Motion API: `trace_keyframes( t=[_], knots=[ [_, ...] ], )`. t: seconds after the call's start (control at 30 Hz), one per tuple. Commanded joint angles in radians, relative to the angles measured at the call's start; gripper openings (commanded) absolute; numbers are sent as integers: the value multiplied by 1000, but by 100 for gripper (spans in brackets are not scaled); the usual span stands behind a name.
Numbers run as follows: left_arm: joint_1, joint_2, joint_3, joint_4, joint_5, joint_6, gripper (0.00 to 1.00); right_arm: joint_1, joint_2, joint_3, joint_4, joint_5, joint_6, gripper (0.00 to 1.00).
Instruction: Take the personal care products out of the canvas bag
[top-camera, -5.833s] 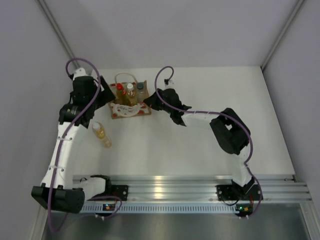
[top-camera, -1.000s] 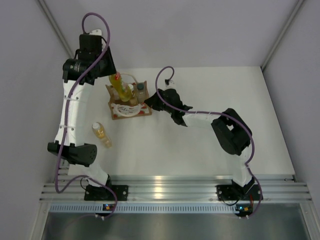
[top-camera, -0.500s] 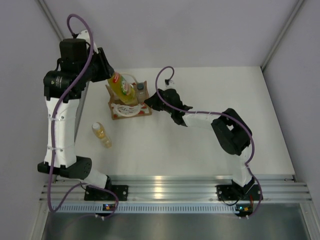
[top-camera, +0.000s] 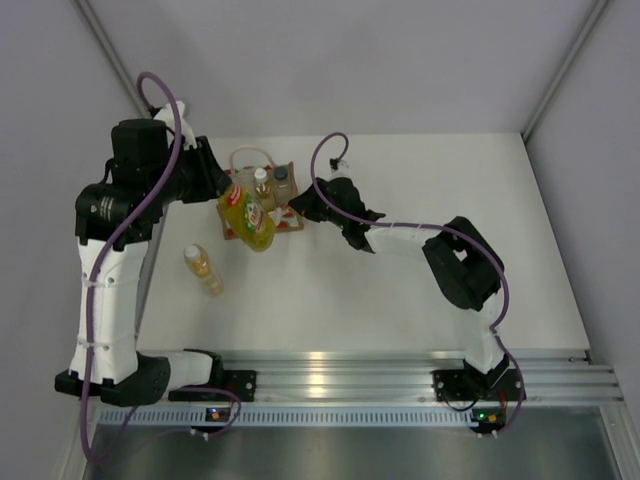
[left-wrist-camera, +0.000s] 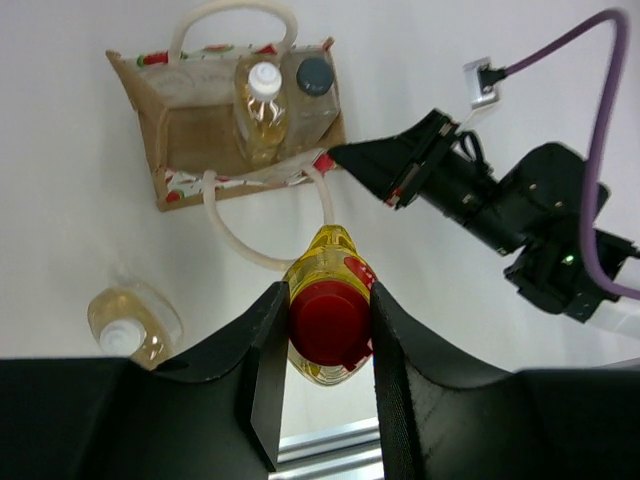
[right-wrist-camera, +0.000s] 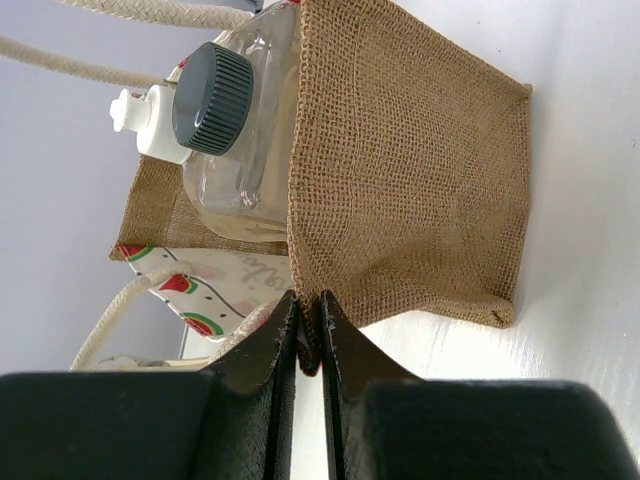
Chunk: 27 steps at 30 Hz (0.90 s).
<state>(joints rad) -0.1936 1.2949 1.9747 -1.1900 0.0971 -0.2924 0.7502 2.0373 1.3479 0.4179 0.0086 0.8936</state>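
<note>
My left gripper (left-wrist-camera: 328, 302) is shut on the red cap of the yellow-green bottle (left-wrist-camera: 330, 262), which hangs in the air out of the canvas bag (left-wrist-camera: 190, 130), over its front side. From above, the left gripper (top-camera: 226, 192) and the yellow-green bottle (top-camera: 250, 217) overlap the canvas bag (top-camera: 285, 222). An amber bottle (left-wrist-camera: 262, 110) with a white cap and a clear bottle (left-wrist-camera: 312, 90) with a dark cap stand inside. My right gripper (right-wrist-camera: 308, 322) is shut on the edge of the canvas bag (right-wrist-camera: 410, 180); the right gripper (top-camera: 295, 207) is at its right end.
Another amber bottle (top-camera: 203, 270) with a white cap stands on the white table (top-camera: 400, 300) to the front left of the bag, also seen as amber bottle (left-wrist-camera: 135, 325) in the left wrist view. One of the bag's rope handles (left-wrist-camera: 260, 250) droops forward; the other arches up at the back. Grey walls enclose the table.
My left arm has lifted the yellow-green bottle out of the bag and swung it down and forward, over the bag's front. The right gripper has kept its hold on the bag.
</note>
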Motion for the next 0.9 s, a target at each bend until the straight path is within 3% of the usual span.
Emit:
trace_keyframes(
  t=[0.0, 0.2, 0.53, 0.87],
  knots=[
    [-18, -71, -81, 124, -36, 15, 0, -15, -3, -32, -140, 5, -19, 0],
    [-53, -109, -192, 124, -86, 18, 0, -14, -6, -29, -145, 2, -22, 0],
    [-155, -148, -365, 133, -425, -14, 0, -15, 4, -10, -159, 2, -30, 0],
    [-179, -221, -660, 363, -543, -135, 0, -15, 8, -6, -146, -2, -18, 0]
  ],
)
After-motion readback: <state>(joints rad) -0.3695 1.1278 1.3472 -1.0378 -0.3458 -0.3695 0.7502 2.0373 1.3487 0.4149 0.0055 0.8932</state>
